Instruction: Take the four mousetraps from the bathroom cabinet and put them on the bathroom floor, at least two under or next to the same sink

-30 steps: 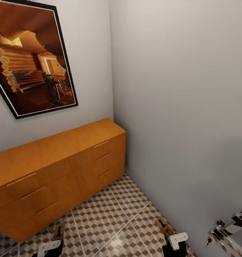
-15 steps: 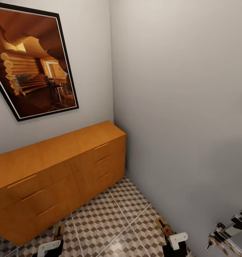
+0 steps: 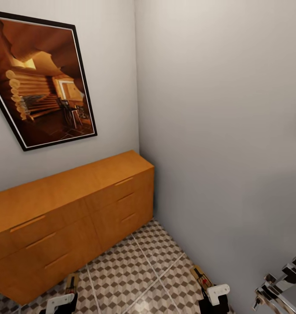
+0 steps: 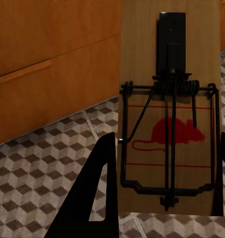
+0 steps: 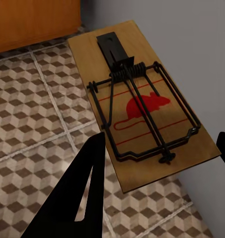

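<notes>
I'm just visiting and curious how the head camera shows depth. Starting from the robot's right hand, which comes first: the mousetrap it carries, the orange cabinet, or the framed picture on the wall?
1. The mousetrap, held in the right hand at the view's bottom edge.
2. The cabinet, across the tiled floor, to the left.
3. The framed picture, high on the wall above the cabinet.

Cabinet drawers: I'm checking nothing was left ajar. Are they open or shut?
Shut. The cabinet shows its visible drawer fronts flush, none pulled out; its lower left end is cut off.
</notes>
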{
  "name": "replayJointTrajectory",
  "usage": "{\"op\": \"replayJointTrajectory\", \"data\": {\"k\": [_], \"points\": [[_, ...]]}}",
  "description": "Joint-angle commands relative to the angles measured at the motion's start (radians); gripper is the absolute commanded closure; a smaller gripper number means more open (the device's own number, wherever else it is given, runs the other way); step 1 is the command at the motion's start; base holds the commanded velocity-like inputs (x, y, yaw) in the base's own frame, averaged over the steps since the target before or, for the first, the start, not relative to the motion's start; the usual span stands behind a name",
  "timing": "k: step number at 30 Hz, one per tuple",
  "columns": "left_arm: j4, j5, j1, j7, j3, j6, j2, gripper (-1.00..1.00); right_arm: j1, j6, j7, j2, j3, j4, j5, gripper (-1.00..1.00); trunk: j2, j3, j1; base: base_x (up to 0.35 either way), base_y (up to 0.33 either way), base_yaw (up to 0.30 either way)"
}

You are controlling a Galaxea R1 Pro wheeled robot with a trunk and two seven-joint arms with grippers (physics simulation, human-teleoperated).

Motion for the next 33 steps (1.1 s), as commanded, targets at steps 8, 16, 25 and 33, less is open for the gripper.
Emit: {"op": "replayJointTrajectory", "data": {"k": [8,16,25,33], "points": [[0.004,0.009,-0.001,-0.006,-0.005,-0.003,-0.001,1.0,-0.001,-0.004,-0.001,0.001,-0.004,0.0,0.007,1.0,-0.002,0.011,0.001,0.0,0.0,0.0],[0.004,0.009,-0.001,-0.006,-0.005,-0.003,-0.001,1.0,-0.001,-0.004,-0.001,0.001,-0.003,0.0,0.007,1.0,-0.002,0.024,0.001,0.0,0.0,0.0],[0.004,0.009,-0.002,-0.006,-0.005,-0.003,-0.001,1.0,-0.001,-0.003,-0.001,0.001,-0.003,0.001,0.007,1.0,-0.002,0.038,0.001,0.0,0.0,0.0],[0.004,0.009,-0.001,-0.006,-0.005,-0.003,-0.001,1.0,-0.001,-0.003,-0.001,0.001,-0.003,0.001,0.007,1.0,-0.002,0.051,0.001,0.0,0.0,0.0]]}}
